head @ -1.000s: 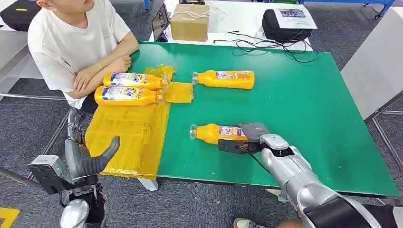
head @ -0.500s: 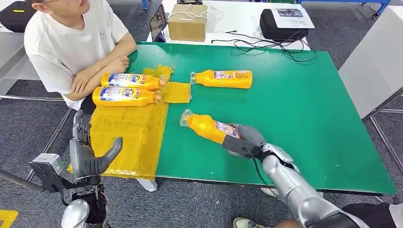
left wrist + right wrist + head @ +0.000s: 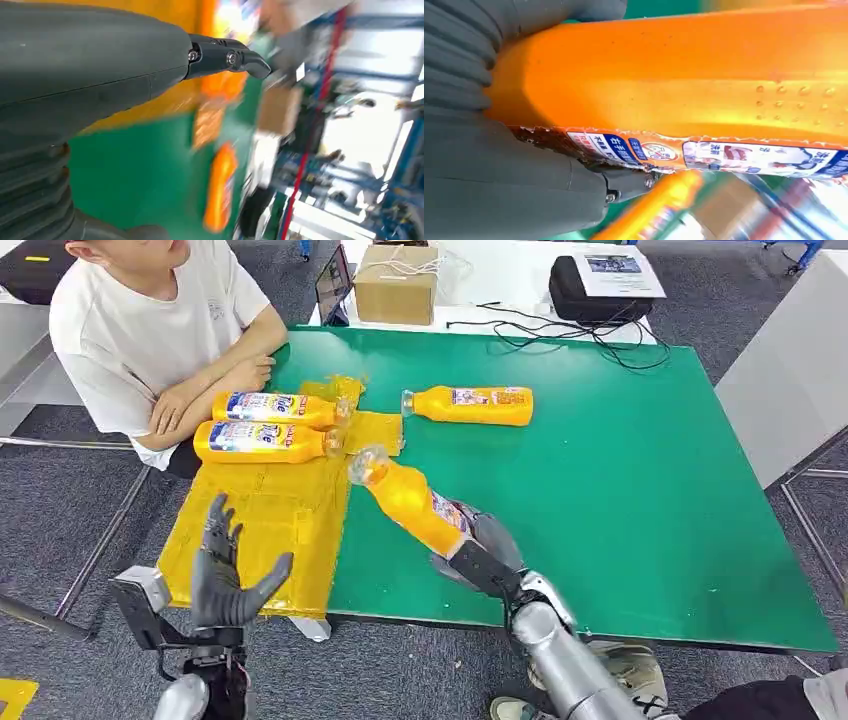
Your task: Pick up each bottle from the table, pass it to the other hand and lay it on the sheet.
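Note:
My right hand (image 3: pixel 478 552) grips an orange bottle (image 3: pixel 408 502) by its base and holds it tilted above the green table (image 3: pixel 640 490), its clear cap pointing toward the yellow sheet (image 3: pixel 265 525). The right wrist view shows the same bottle (image 3: pixel 704 85) close up against the hand (image 3: pixel 499 165). My left hand (image 3: pixel 228 575) is raised over the sheet's near edge, fingers spread, holding nothing. Two orange bottles (image 3: pixel 270 425) lie side by side on the sheet's far end. Another bottle (image 3: pixel 470 405) lies on the table beyond.
A person in a white shirt (image 3: pixel 150 340) sits at the table's far left corner, arms folded on its edge near the sheet. A cardboard box (image 3: pixel 395 285), a black bag (image 3: pixel 595 285) and cables lie on the white table behind.
My right hand has lifted the bottle off the table and swung it left toward the sheet. My left hand has come down, its fingers still spread.

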